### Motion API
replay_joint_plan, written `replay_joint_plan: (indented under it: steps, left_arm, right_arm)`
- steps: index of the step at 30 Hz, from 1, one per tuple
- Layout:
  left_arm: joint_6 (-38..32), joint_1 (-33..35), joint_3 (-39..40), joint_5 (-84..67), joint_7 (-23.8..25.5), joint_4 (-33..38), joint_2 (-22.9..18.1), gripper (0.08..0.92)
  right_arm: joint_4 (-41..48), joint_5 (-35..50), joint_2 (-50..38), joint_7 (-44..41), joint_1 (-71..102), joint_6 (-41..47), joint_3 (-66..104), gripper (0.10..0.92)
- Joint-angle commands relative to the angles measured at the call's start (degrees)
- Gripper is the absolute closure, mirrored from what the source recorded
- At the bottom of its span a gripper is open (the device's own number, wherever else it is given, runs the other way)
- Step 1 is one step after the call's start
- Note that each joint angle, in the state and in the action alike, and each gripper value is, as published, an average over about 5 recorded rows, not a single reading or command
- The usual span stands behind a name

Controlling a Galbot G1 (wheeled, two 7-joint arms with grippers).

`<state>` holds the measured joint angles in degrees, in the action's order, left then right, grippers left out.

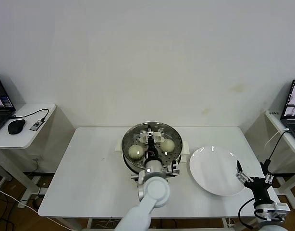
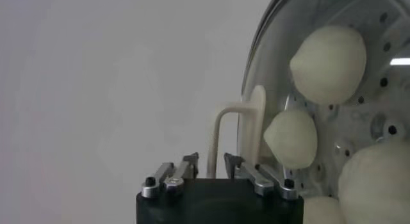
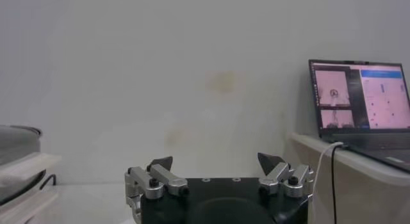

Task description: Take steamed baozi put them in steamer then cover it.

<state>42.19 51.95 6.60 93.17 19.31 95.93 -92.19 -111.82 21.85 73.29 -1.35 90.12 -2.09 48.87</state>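
White table (image 1: 90, 168) bears steamer (image 1: 133, 132) holding baozi (image 1: 135, 152); left gripper (image 1: 153, 138) jaws narrowly parted, right gripper (image 1: 253, 177) jaws wide

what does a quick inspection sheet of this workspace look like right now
surface: white table, steamer at centre back, plate to the robot's right
job's things: steamer, covered by its glass lid; baozi and another baozi on its perforated tray; left wrist view shows four buns in the pot
clutter: empty white plate
grippers: left gripper over the steamer, holding nothing; right gripper open, empty, beyond the plate at the table's right edge
cables: black lead by the right gripper; black cable on the left side table
surroundings: laptop on the right side table, mouse on the left one, plain wall
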Motion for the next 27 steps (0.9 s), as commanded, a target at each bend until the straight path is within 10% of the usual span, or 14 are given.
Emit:
replay_joint_plan:
  steps: [1,9,18,27]
  left_arm:
    - [-0.58,1.38,0.97,-0.91,2.27,7.03,0.14,0.387]
    - [-0.65,3.78,1.36,-0.57,3.04,10.3,0.26,0.191]
    - [-1.66,8.62,-0.31,-2.97,2.57,20.63,2.07,0.177]
    - [-16.81,17.32,-19.68,-46.42,-15.85,31.89,13.25,0.177]
  right_arm:
    - [0.12,0.03,-0.04,0.01,0.0,-0.03,0.11,0.203]
    - [0.23,0.3,-0.31,-0.05,0.09,0.01,0.87,0.203]
    - [-0.99,0.8,-0.36,0.06,0.73,0.56,0.8,0.203]
    - [-3.5,1.14,-2.44,0.58,3.48,2.52,-4.22,0.203]
